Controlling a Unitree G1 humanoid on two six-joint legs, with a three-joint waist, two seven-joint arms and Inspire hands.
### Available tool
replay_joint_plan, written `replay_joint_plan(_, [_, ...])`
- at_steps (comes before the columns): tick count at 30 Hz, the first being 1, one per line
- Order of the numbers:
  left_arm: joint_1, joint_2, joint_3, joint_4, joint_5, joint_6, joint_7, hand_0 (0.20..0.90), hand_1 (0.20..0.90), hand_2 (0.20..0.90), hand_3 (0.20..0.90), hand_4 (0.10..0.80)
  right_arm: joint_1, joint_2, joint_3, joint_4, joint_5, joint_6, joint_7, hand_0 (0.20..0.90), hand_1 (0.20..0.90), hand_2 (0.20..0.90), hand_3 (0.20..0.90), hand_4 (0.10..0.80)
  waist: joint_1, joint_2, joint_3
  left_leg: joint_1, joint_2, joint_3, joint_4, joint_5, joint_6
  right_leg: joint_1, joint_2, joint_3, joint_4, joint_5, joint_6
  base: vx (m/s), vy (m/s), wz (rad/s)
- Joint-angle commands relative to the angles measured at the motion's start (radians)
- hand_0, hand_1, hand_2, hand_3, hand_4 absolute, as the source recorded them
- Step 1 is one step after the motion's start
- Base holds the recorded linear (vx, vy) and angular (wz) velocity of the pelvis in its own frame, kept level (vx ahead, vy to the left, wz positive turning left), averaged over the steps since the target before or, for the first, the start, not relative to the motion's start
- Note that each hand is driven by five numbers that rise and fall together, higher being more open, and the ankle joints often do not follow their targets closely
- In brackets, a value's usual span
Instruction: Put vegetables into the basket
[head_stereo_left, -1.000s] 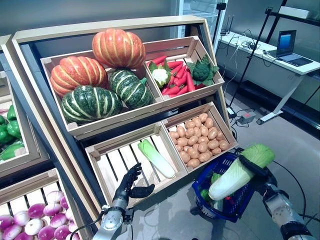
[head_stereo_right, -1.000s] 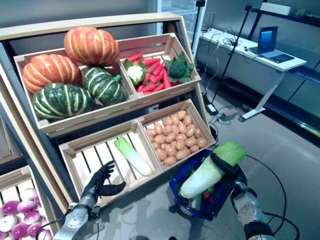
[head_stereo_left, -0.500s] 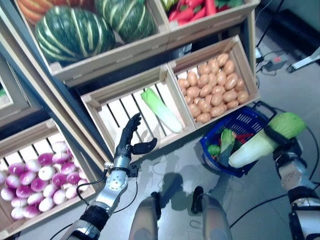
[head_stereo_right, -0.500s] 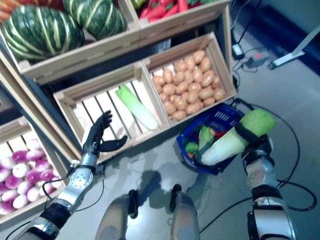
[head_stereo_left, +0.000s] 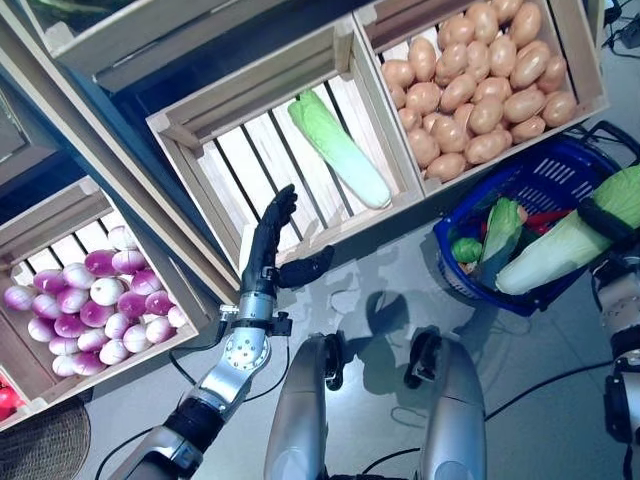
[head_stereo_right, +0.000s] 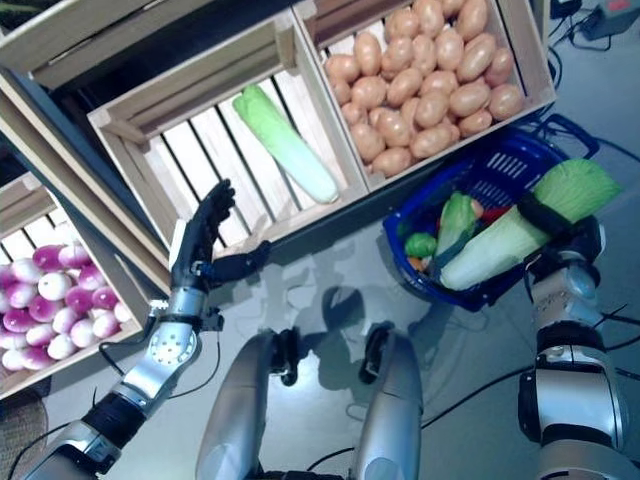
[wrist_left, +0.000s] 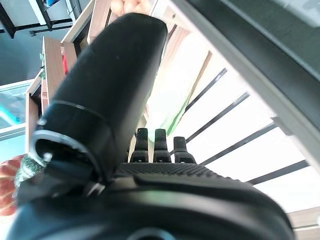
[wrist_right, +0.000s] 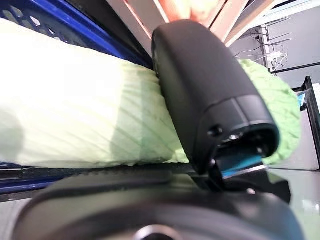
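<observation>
My right hand is shut on a long pale napa cabbage, holding it slantwise over the near side of the blue basket on the floor. In the right wrist view the thumb presses across the cabbage. The basket holds green leafy vegetables and something red. A second napa cabbage lies in the slatted wooden crate. My left hand is open with straight fingers at that crate's front edge, apart from the cabbage.
A crate of potatoes sits just behind the basket. A crate of purple and white bulbs stands on the lower left. Wooden shelf edges run across the top; grey floor lies in front.
The camera has tilted down, so the whole scene shifted up. My right hand still holds the cabbage over the basket, and my left hand stays open at the crate.
</observation>
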Motion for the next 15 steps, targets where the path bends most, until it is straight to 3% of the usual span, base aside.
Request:
replay_joint_plan(1, [-0.061,0.036,0.004,-0.148,0.042,-0.144,0.058,0.900,0.900,0.900,0.900,0.800,-0.116,-0.125,0.050,0.018,-0.038,-0.061,-0.003,0.900,0.900,0.900,0.900,0.800,-0.014,0.002,-0.036,-0.005,-0.037,0.033,0.108,-0.156,0.057,0.060,0.015,0.040,-0.018,-0.006,-0.020,-0.039,0.025,0.02])
replay_joint_plan(11, [-0.157,0.080,0.003,-0.176,0.061,-0.149,0.100,0.900,0.900,0.900,0.900,0.800,-0.121,-0.126,0.070,0.035,0.022,-0.075,0.093,0.900,0.900,0.900,0.900,0.800,-0.027,-0.015,-0.044,-0.027,-0.021,0.027,0.141,-0.170,0.064,0.030,0.038,0.053,0.016,-0.017,-0.023,0.005,-0.007,-0.01])
replay_joint_plan(15, [-0.199,0.109,0.017,-0.171,0.151,-0.132,0.138,0.900,0.900,0.900,0.900,0.800,-0.083,-0.118,0.052,0.013,0.028,-0.092,0.118,0.900,0.900,0.900,0.900,0.800,-0.034,-0.029,-0.048,-0.019,-0.013,0.026,0.122,-0.159,0.059,0.035,0.043,0.051,0.001,-0.003,-0.018,0.040,-0.024,0.00])
